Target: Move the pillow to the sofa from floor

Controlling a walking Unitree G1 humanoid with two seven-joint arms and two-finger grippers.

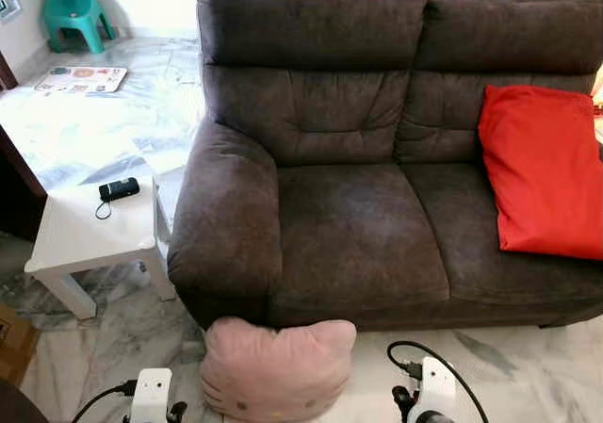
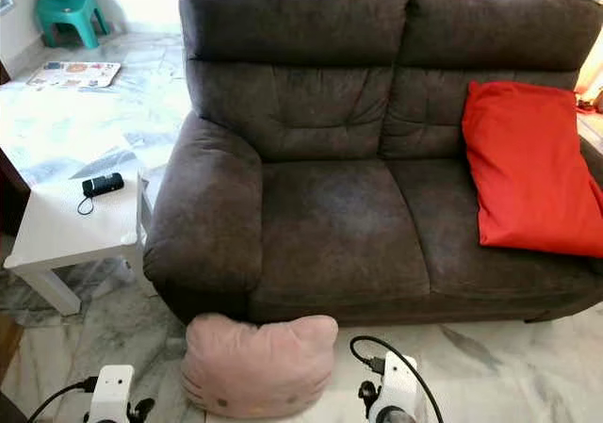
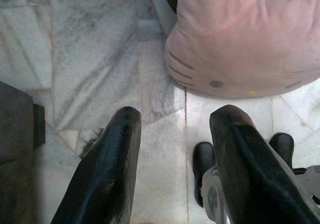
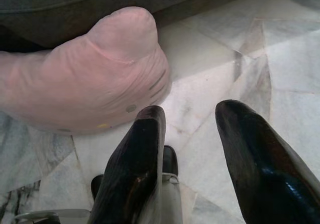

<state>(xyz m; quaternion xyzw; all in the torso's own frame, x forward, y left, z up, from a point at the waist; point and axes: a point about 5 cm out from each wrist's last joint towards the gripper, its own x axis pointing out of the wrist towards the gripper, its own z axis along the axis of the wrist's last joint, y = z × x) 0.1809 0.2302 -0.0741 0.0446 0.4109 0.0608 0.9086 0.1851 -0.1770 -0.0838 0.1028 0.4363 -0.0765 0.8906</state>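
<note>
The pink pillow (image 1: 278,368) lies on the floor (image 1: 528,366) at twelve o'clock, long axis crosswise, between the spread left pincer (image 3: 175,129) and spread right pincer (image 4: 192,119), roughly equally near both.

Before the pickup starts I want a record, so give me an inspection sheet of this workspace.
Surface: grey-veined white marble floor.
Job's things: pink cat-face pillow lies on the floor against the front of the dark brown two-seat fabric sofa.
Clutter: red cushion leans on the sofa's right seat.
Grippers: left gripper and right gripper are open, empty, low on either side of the pillow.
Cables: black cable loops at the right wrist.
Surroundings: white side table carrying a small black device; green plastic stool.
</note>
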